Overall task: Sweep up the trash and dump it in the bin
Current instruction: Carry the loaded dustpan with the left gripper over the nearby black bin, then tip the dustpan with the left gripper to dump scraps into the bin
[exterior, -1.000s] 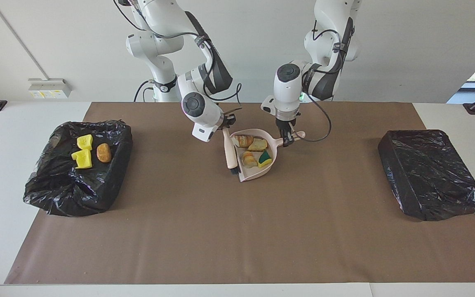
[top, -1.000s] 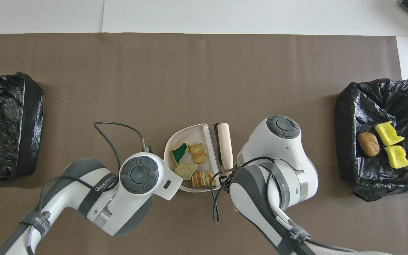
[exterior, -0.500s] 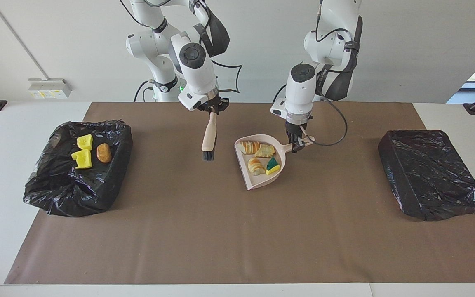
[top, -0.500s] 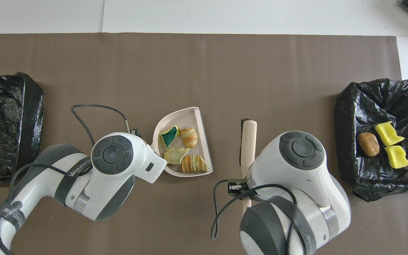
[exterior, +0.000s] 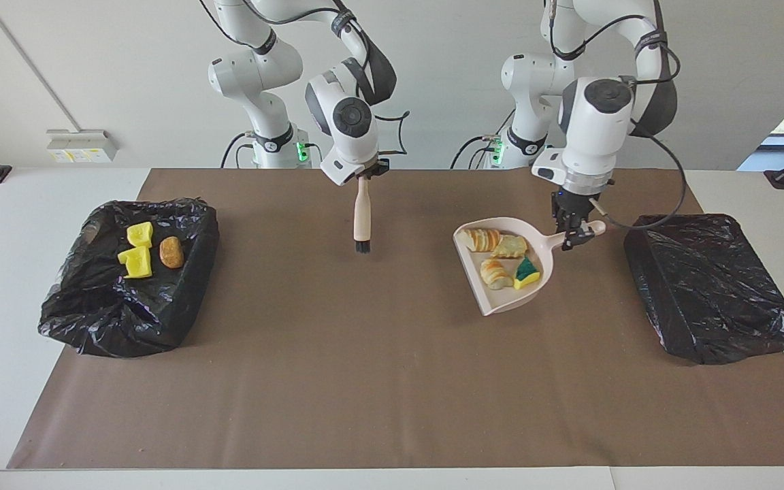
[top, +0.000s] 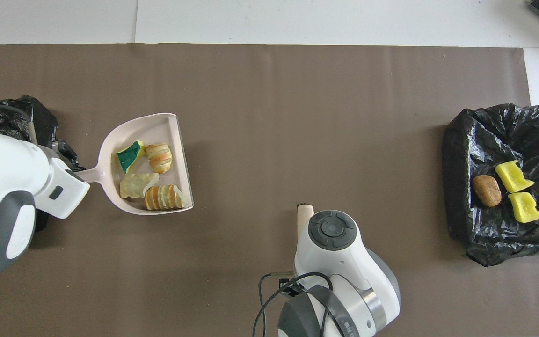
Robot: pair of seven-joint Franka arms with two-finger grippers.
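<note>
left gripper (exterior: 574, 235) clamps dustpan (exterior: 509, 267) handle; right gripper (exterior: 363, 175) grips brush (exterior: 362, 216). scraps (exterior: 505, 259) light, loose; keep pan level.

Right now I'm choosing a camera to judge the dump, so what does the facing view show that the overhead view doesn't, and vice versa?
Only the facing view shows the left gripper shut on the pale pink plastic dustpan by its handle, the right gripper shut on the beige wooden brush hanging bristles down, and the whole black-bagged bin at the left arm's end.

Only the overhead view shows the dustpan's full outline from above; its arms hide both grippers.

Both show four scraps in the dustpan and three in the other black-bagged bin.
</note>
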